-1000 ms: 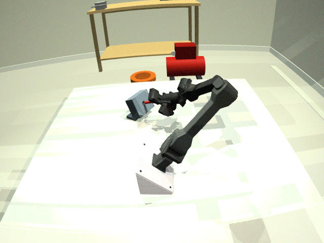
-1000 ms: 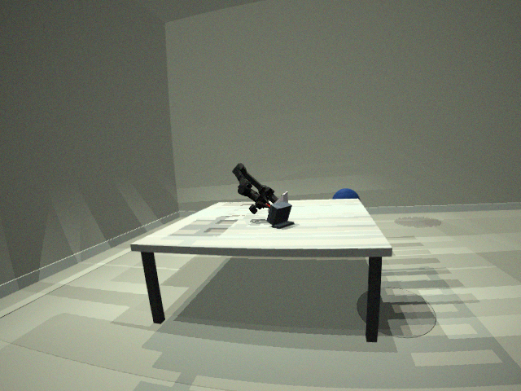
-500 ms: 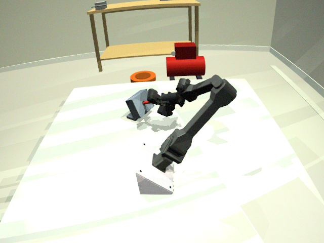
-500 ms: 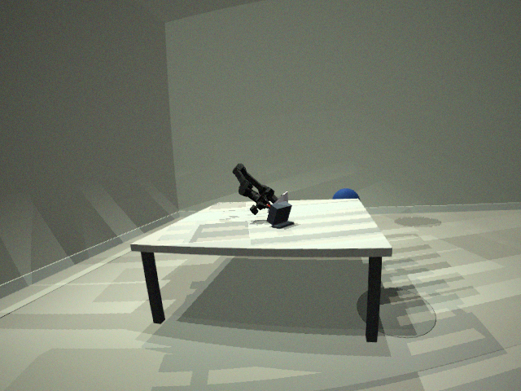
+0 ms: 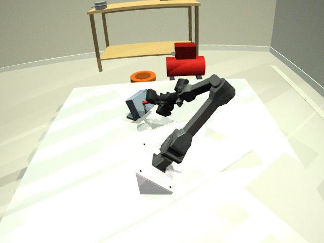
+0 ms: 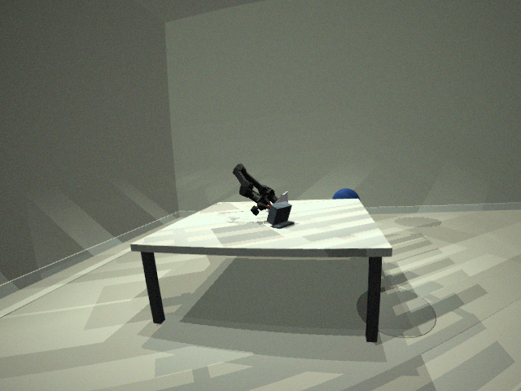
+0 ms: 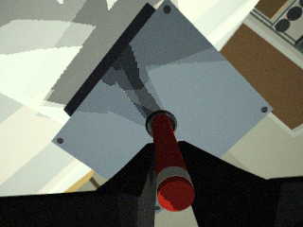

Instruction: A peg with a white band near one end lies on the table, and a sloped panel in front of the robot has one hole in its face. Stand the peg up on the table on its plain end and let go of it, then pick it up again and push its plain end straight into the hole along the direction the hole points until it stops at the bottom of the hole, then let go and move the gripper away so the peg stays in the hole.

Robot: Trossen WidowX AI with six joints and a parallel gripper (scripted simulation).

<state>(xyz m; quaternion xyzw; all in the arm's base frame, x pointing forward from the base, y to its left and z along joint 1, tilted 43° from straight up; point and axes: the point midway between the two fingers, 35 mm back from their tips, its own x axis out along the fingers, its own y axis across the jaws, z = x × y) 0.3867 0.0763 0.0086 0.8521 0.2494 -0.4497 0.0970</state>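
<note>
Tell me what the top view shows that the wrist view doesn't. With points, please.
Only the top view: the arm's long links, an orange ring [image 5: 133, 77] and a red tank [image 5: 186, 66] on the floor.

Only the wrist view: the peg's white band [image 7: 174, 174], and the dark rim [image 7: 148, 124] around the hole, with the peg's far end at it.

Both: the gripper [image 5: 149, 102] [image 7: 166, 149], shut on the red peg [image 5: 144, 102] [image 7: 166, 147], and the sloped panel [image 5: 137, 104] [image 7: 208, 95]. How deep the peg sits, neither view settles.
</note>
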